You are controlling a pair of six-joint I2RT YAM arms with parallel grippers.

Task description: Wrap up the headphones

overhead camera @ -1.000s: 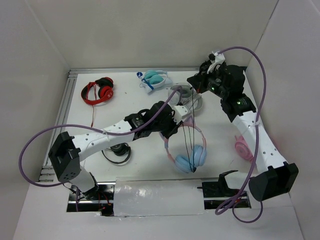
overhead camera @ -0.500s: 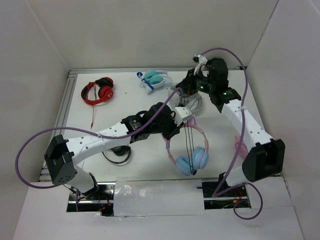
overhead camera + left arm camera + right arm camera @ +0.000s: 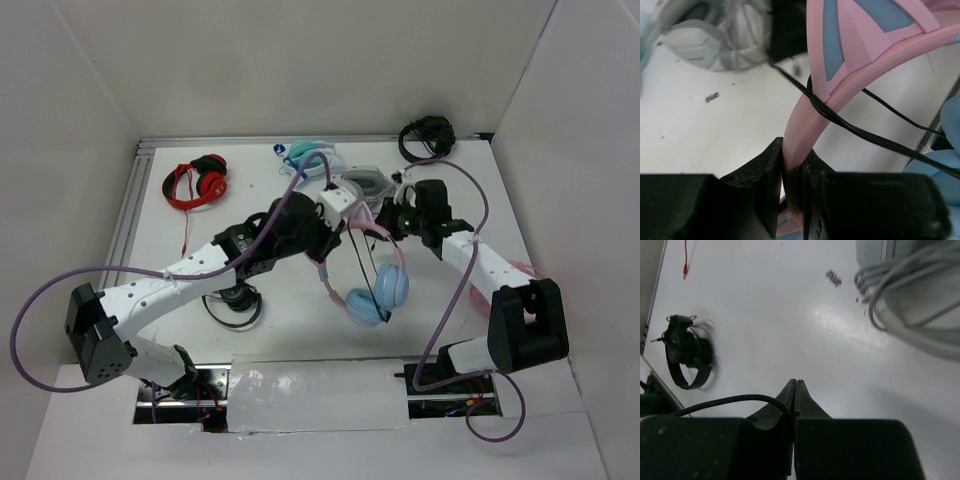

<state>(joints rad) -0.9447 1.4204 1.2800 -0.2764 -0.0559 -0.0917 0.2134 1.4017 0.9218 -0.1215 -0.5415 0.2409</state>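
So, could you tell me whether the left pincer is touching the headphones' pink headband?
Touching. The left wrist view shows the left pincer closed on the pink headband, with a finger pressed against each side.

Red over-ear headphones [image 3: 197,182] sit back-left on the white table [image 3: 245,175], teal-and-white headphones [image 3: 308,158] mid-back, black headphones [image 3: 425,134] back-right.

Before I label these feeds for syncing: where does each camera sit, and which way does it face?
Top external: above and behind the bases, looking down at the table; both arms show whole.
Left wrist: on the left arm, looking along the left gripper, shut on the headphones' pink headband.
Right wrist: on the right arm, looking down past the right gripper, shut on the black cable, at the table.
Shared: both wrist views show the black cable and the grey headphones.
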